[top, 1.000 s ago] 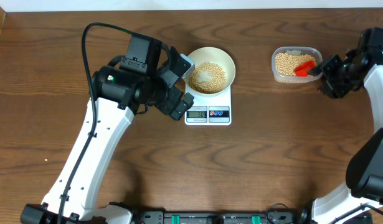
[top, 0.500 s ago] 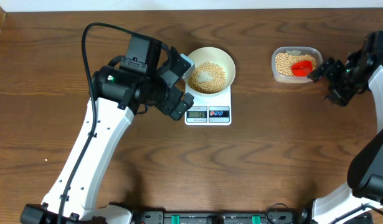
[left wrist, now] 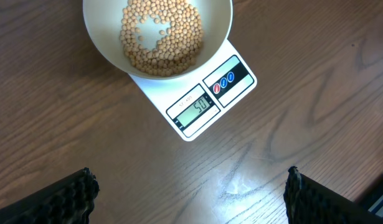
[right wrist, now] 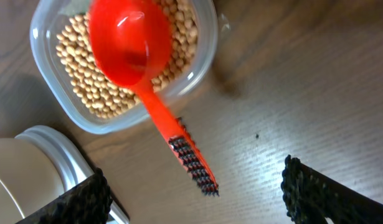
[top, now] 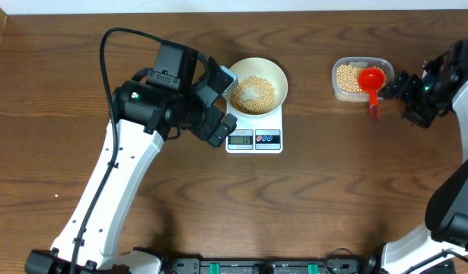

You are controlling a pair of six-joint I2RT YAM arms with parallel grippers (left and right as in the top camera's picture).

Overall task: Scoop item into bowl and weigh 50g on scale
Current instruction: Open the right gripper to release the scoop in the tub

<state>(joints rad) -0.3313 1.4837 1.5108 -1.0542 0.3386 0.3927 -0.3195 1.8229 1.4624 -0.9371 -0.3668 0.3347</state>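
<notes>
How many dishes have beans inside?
2. The white bowl sits on the scale. The clear tub is farther right, with the red scoop resting in it.

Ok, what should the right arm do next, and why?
Probably draw the right gripper back and stop: the scale seems to read 50 under the bowl of beans, and the red scoop lies released across the tub.

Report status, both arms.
Left gripper open by small white scale; right gripper open, clear of red plastic scoop on clear tub. Tan beans in round white bowl on scale, display 50. Nothing obstructing.
</notes>
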